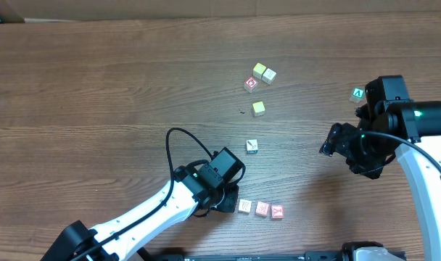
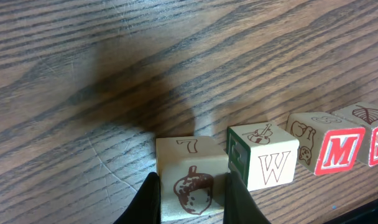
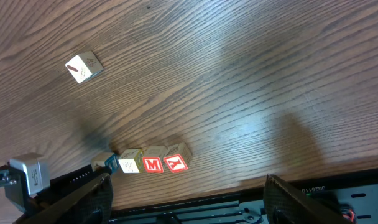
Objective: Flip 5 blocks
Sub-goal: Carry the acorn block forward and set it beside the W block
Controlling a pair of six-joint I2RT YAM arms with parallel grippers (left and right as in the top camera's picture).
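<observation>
In the left wrist view an acorn-printed block (image 2: pixel 188 149) is seen pinched between the narrowed fingers of the left gripper (image 2: pixel 191 180) at lower centre, just beside the "W" block (image 2: pixel 267 165) of a row running to the right edge. From overhead that held block is hidden under the gripper, and only three row blocks (image 1: pixel 262 209) are shown at lower centre, with a fifth block (image 1: pixel 252 146) alone above them. The left arm (image 1: pixel 155 214) is stretched from the lower left corner, wrist tipped down at the row's left end, while the right gripper (image 3: pixel 188 183) is spread wide and empty, well apart at the right.
</observation>
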